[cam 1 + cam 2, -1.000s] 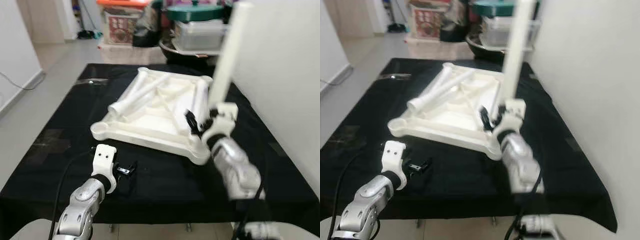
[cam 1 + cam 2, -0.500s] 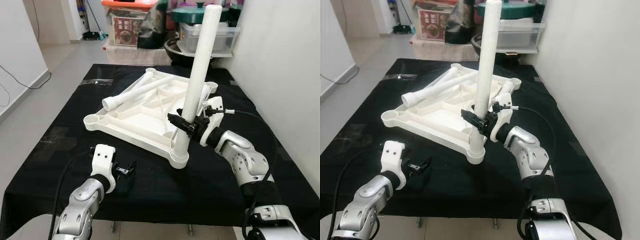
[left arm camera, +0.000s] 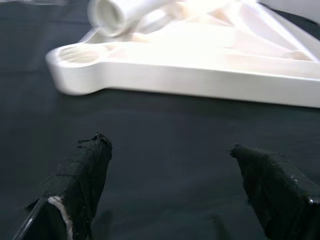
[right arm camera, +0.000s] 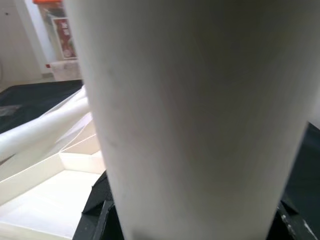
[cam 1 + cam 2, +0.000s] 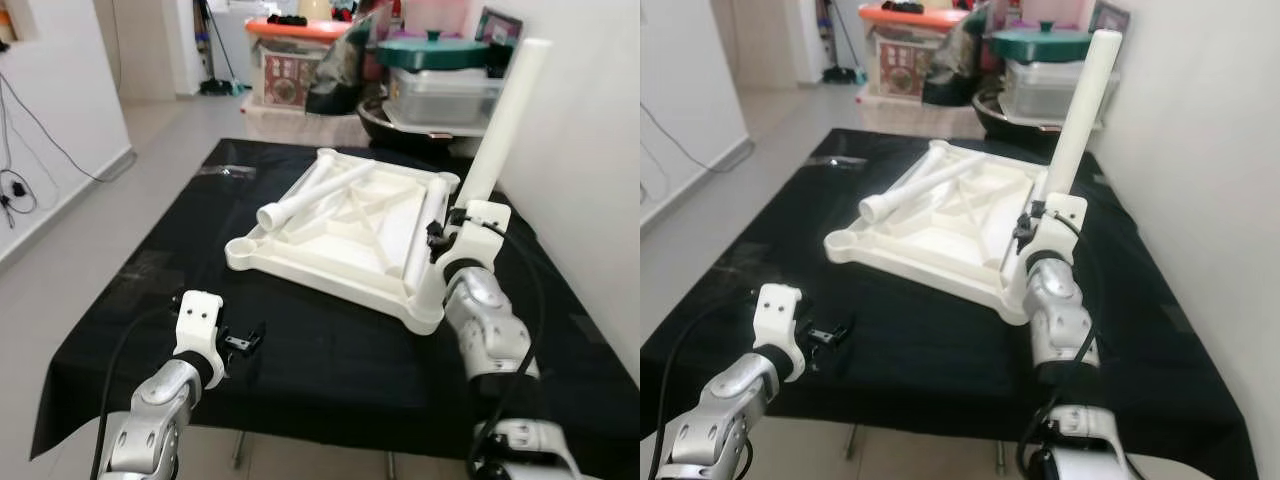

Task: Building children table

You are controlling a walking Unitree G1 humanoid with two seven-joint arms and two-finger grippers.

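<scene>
— Background and work surface?

— Black cloth-covered table (image 5: 330,350) in a tiled room; behind it stand a clear plastic storage box with an orange lid (image 5: 295,60) and a clear lidded plastic tub (image 5: 440,92) with a dark green lidded pot (image 5: 432,50) on top. Their contents cannot be made out.

— Position of the task item?

— White plastic children's table top (image 5: 345,235) lies upside down on the cloth. Loose white plastic tube legs (image 5: 310,195) rest across its ribbed underside. One further white tube leg (image 5: 500,125) stands tilted at the corner socket nearest the right arm.

— Right gripper?

— Right gripper (image 5: 440,232) is clamped around the lower part of that tilted leg (image 4: 190,115), one black finger on either side, with the upturned top just beyond the fingers.

— Left gripper?

— Left gripper (image 3: 175,185) hovers low over the bare cloth, fingers (image 3: 82,180) spread apart and holding nothing. Ahead of the fingertips, apart from them, lies the near edge of the table top (image 3: 190,82) with a round corner socket.
</scene>
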